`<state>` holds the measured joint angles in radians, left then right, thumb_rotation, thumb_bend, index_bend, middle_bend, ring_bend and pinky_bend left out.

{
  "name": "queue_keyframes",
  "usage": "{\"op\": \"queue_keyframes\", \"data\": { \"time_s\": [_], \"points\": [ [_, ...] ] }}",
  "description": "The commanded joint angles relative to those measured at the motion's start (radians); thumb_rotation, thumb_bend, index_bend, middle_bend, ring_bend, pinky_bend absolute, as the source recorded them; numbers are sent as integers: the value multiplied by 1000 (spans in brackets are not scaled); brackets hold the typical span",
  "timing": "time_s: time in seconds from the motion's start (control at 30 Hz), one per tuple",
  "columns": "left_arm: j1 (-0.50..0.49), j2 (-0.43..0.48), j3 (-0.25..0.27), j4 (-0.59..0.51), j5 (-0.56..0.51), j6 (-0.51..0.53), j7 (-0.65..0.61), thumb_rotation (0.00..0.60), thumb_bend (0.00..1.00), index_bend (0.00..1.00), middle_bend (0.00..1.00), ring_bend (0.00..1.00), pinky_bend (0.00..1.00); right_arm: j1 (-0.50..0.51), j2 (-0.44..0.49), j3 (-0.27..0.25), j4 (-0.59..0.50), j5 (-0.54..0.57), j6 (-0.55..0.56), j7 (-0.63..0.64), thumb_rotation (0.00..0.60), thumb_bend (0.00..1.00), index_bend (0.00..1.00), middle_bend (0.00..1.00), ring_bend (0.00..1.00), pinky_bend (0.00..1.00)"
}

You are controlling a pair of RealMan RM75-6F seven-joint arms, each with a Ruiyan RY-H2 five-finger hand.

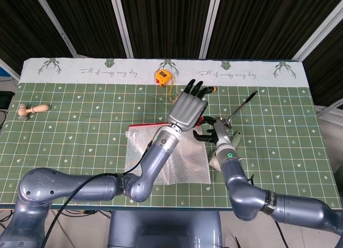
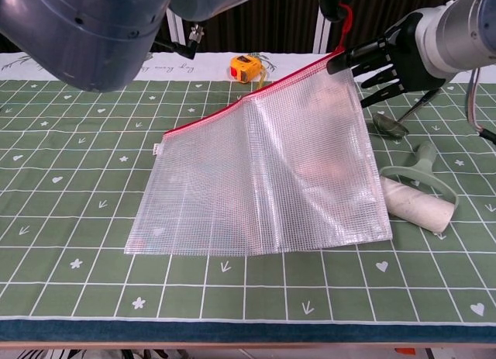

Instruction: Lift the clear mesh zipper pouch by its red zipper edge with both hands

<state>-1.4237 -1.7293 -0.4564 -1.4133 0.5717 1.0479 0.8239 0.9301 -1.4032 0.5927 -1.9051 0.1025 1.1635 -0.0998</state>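
The clear mesh pouch (image 2: 263, 173) lies tilted, its right top corner raised off the green mat and its left end down. Its red zipper edge (image 2: 256, 93) runs up to a red pull tab, which my left hand (image 2: 333, 4) pinches at the top of the chest view. In the head view the left hand (image 1: 186, 110) covers that corner, and the pouch (image 1: 171, 159) spreads below it. My right hand (image 2: 391, 55) comes in from the right with its fingers spread, fingertips (image 2: 350, 58) at the raised zipper corner, holding nothing. It also shows in the head view as the right hand (image 1: 211, 131).
A lint roller (image 2: 415, 204) lies just right of the pouch. A dark long-handled tool (image 2: 391, 124) sits behind the right hand. A yellow tape measure (image 2: 246, 67) is at the back of the mat, and a wooden mallet (image 1: 32, 110) lies far left.
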Motion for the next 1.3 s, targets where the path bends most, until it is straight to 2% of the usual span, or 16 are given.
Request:
{"op": "queue_keyframes", "data": {
  "time_s": [0.03, 0.3, 1.07, 1.3],
  "points": [
    [-1, 1, 2, -1, 0, 2, -2, 600, 378, 633, 168, 0, 0, 0, -3, 8, 6, 7, -2, -2, 600, 500, 503, 152, 0, 191],
    [-8, 5, 5, -3, -3, 8, -6, 600, 378, 633, 168, 0, 0, -3, -3, 27, 7, 15, -4, -12, 600, 572, 521, 157, 0, 191],
    [-4, 16, 25, -10, -7, 14, -15, 600, 378, 634, 167, 0, 0, -15, -2, 58, -17, 7, -14, -8, 600, 614, 575, 183, 0, 191],
    [24, 35, 38, -46, -4, 32, -30, 600, 378, 635, 167, 0, 0, -20, 8, 65, -11, 6, -8, -6, 600, 615, 575, 183, 0, 191]
  ]
}}
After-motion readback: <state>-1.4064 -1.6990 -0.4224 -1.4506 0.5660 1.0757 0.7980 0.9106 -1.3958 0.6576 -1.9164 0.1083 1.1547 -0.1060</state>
